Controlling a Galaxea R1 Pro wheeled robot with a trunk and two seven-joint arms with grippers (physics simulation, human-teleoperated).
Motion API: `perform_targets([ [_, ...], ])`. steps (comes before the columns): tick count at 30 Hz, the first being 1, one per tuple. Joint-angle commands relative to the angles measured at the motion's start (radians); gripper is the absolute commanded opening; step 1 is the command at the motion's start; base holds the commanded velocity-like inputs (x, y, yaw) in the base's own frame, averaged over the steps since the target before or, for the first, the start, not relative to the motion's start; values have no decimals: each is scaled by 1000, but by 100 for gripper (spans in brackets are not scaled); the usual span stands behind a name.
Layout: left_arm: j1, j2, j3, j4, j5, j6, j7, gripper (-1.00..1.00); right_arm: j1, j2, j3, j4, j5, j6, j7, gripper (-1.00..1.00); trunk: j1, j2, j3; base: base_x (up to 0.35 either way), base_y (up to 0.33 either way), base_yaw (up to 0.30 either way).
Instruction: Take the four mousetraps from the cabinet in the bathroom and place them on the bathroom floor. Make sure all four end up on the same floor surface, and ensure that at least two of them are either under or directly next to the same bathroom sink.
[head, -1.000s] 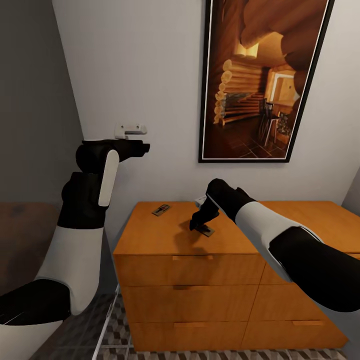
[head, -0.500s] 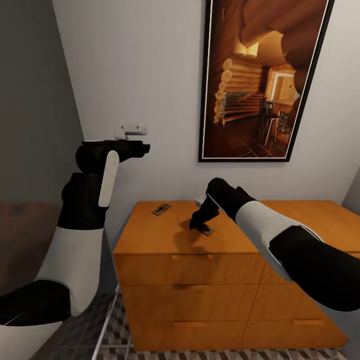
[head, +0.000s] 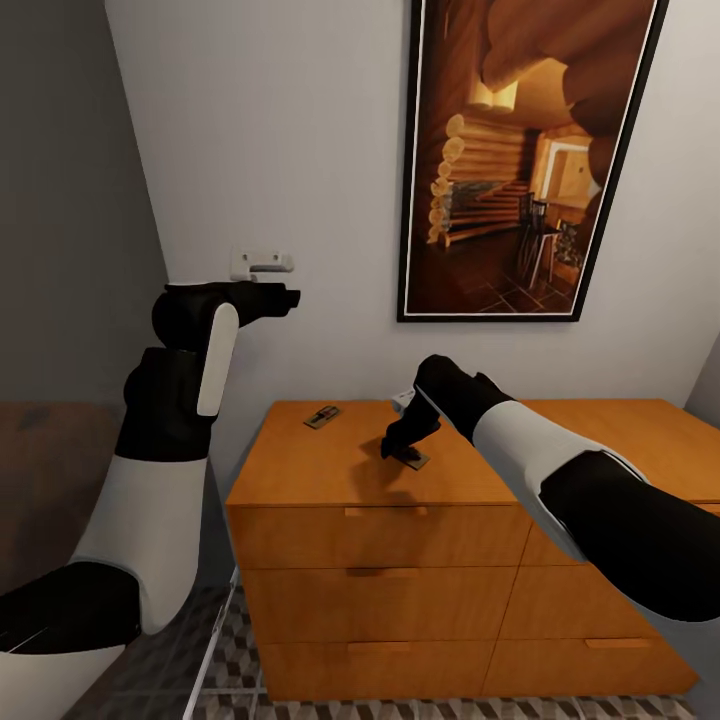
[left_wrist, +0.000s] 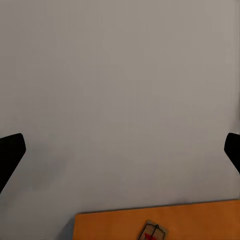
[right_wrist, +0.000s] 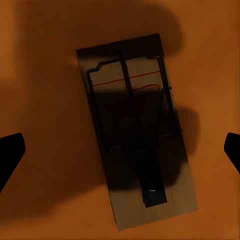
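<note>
Two mousetraps lie on the flat top of the orange-brown cabinet (head: 300, 470). One mousetrap (head: 322, 417) rests near the back left corner, also seen as the mousetrap (left_wrist: 154, 232) past my left gripper. The other mousetrap (head: 414, 460) lies mid-top, directly under my right gripper (head: 397, 452). In the right wrist view that mousetrap (right_wrist: 135, 125) lies flat between the widely spread fingertips (right_wrist: 10, 152) of my open right gripper (right_wrist: 120, 155), untouched. My left gripper (head: 288, 296) is held high beside the wall, open and empty, its fingertips (left_wrist: 11, 150) far apart. The bathroom floor (head: 230, 650) shows beside the cabinet's base.
A white wall fixture (head: 260, 263) sits just above my left gripper. A large framed picture (head: 520, 160) hangs over the cabinet. The cabinet front has three rows of slot-handled drawers (head: 385, 540), all closed. A dark wooden surface (head: 40, 480) lies at the left.
The whole picture has shifted a few pixels, so the camera moved slightly. Neither arm nor either mousetrap has visibly moved.
</note>
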Motion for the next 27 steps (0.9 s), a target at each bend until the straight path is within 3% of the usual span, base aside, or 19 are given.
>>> perform_targets([
  [1,-1,0,-1,-1,10,4,10,100,-1,-1,4,-1,5,2,7,100,0,-1,-1,0,0,0],
  [27,1,0,-1,-9,10,4,10,100,-1,-3,4,-1,5,2,7,100,0,-1,-1,0,-7,0],
])
